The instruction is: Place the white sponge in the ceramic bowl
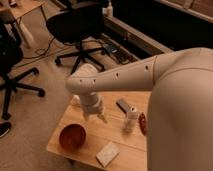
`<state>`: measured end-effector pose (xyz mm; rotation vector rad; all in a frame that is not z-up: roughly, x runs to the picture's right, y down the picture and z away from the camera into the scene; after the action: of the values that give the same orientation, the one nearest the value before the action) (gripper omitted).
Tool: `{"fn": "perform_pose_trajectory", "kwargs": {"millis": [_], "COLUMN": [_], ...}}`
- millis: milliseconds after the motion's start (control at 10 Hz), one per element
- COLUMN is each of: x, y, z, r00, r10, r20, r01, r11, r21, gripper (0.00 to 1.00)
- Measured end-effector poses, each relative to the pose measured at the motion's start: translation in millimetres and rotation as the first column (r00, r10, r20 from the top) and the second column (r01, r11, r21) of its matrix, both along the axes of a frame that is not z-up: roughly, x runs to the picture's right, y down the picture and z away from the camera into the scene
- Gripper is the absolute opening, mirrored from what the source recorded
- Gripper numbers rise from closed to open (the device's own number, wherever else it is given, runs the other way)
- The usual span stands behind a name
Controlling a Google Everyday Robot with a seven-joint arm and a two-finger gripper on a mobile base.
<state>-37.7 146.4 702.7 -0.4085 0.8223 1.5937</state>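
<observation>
The robot's broad white arm fills the right foreground, reaching left over a small wooden table. Nearest the table's front edge lies the white sponge, flat on the wood and untouched, just right of the ceramic bowl, which sits empty near the table's left end. Above and between the two, the gripper hangs pointing down over the tabletop, clear of both sponge and bowl; it is partly open. To its right stands an upright white bottle, with a reddish-brown object just beside it at the arm's edge and a dark flat device lying behind the bottle. Beyond the table, a black office chair stands on the carpet, a second chair at far left, and a wooden desk in the top corner.
</observation>
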Motion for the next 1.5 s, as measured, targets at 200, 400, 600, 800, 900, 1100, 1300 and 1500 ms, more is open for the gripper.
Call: {"fn": "perform_pose_trajectory", "kwargs": {"millis": [200, 400, 600, 800, 900, 1100, 1300, 1500], "x": [4.3, 16.1, 40.4, 56.5, 66.2, 82.9, 91.2, 92.8], "y": [-14.9, -19.6, -11.1, -1.9, 4.4, 16.9, 29.0, 46.1], "z": [1.5, 2.7, 9.6, 20.7, 29.3, 45.5, 51.0, 44.3], "r00": [0.986, 0.945, 0.929, 0.939, 0.95, 0.97, 0.981, 0.984], "r10": [-0.165, -0.305, -0.305, -0.227, -0.161, -0.037, 0.033, 0.032], "r20": [0.032, 0.115, 0.211, 0.26, 0.267, 0.24, 0.192, 0.173], "r01": [0.167, 0.321, 0.358, 0.309, 0.252, 0.117, 0.015, 0.002], "r11": [0.9847, 0.9326, 0.8849, 0.8862, 0.9009, 0.9366, 0.9696, 0.9816], "r21": [-0.05, -0.165, -0.297, -0.345, -0.353, -0.33, -0.244, -0.191], "gripper": [0.65, 0.65, 0.65, 0.65, 0.65, 0.65, 0.65, 0.65]}}
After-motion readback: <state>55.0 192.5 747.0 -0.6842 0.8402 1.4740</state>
